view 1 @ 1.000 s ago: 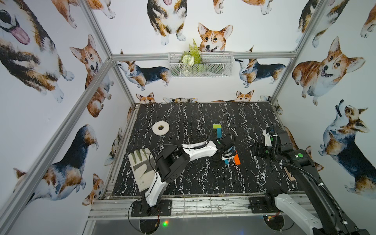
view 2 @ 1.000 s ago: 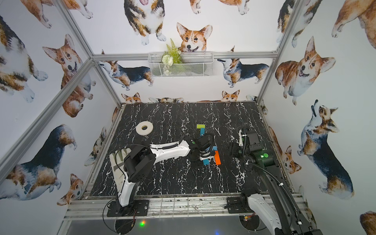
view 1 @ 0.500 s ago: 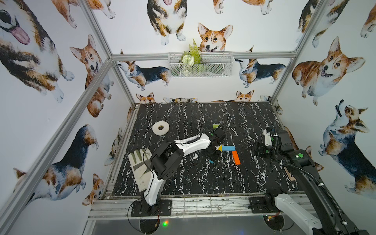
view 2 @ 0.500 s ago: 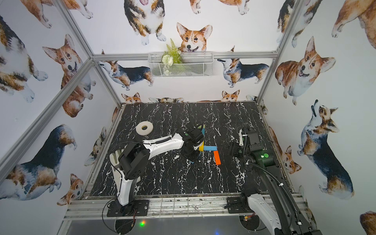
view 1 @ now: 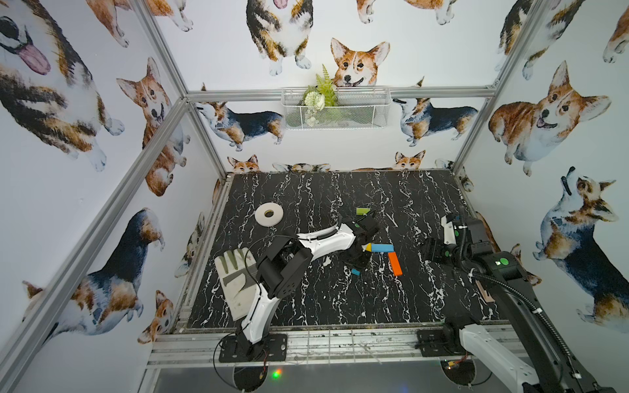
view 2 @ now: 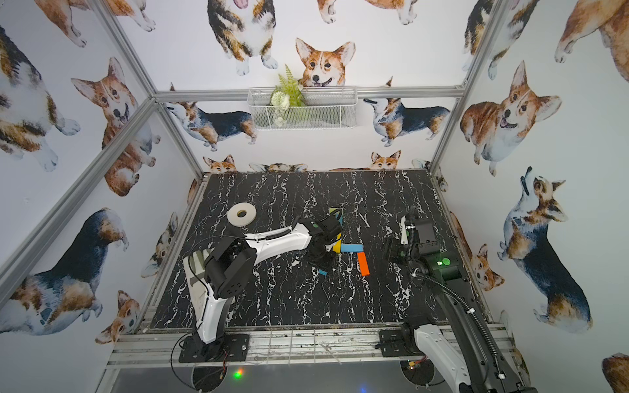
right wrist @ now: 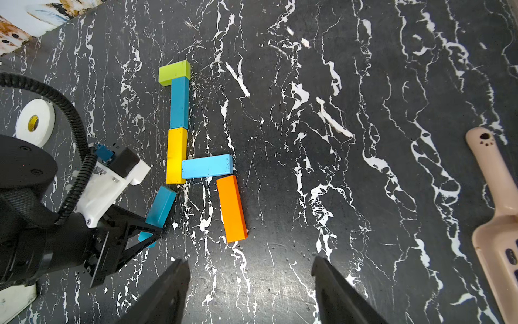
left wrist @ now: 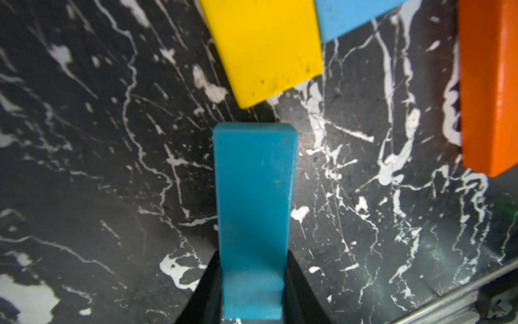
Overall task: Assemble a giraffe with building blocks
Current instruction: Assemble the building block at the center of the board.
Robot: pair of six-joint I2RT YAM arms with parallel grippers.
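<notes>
The left gripper was clamped on one end of a blue block. This block pointed aslant toward the end of the yellow block nearest the front edge and stopped just short of it. Whether the held block touched the table could not be determined. The right gripper hung with its jaws wide apart and empty, nearer the table's right edge.

The partly built giraffe lay flat near the middle of the table:
- a green block lay crosswise at the far end;
- a teal block and the yellow block lay end to end in one line;
- a light blue block branched at a right angle from the yellow block's side;
- an orange block lay just beside the light blue block's outer end, slightly tilted.

A white ring lay toward the far left corner. A beige scoop lay by the right edge.
</notes>
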